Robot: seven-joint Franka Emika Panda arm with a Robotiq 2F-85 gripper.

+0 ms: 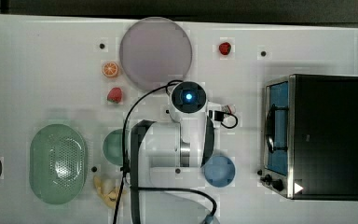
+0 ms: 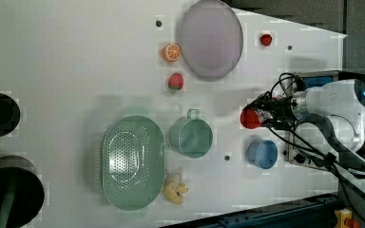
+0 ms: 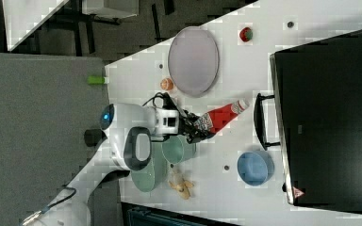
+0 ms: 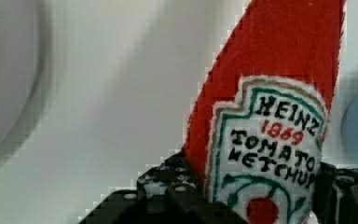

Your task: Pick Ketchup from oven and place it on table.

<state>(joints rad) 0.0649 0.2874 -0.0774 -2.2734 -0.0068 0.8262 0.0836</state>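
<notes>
A: Our gripper (image 3: 195, 128) is clamped around the lower body of the ketchup (image 3: 221, 116), one black finger on each side of the label, as the wrist view shows with the ketchup (image 4: 270, 93) standing between the pads.

B: Agreed. In the right view we see the bottle held out of the oven (image 3: 325, 117), tilted, its white cap pointing toward the oven's handle but not touching it. It hangs over the table (image 3: 217, 193), between the grey plate (image 3: 193, 61) and the blue bowl (image 3: 254, 168).

A: In the left view we only catch the bottle's red bottom end (image 2: 250, 118) at the gripper (image 2: 261, 114), above the tabletop's middle stretch, in front of the oven's door side.

B: And in the top view the arm covers it; we see the oven (image 1: 326, 135) by the table's edge on the top view's right, door shut, glass blue.

A: The rest lies toward the other end: a green colander (image 2: 133, 161), a green cup (image 2: 191, 137), an orange slice (image 2: 171, 52), a strawberry (image 2: 175, 81).

B: A second strawberry (image 1: 224, 48) lies near the far edge, beside the plate.
</notes>
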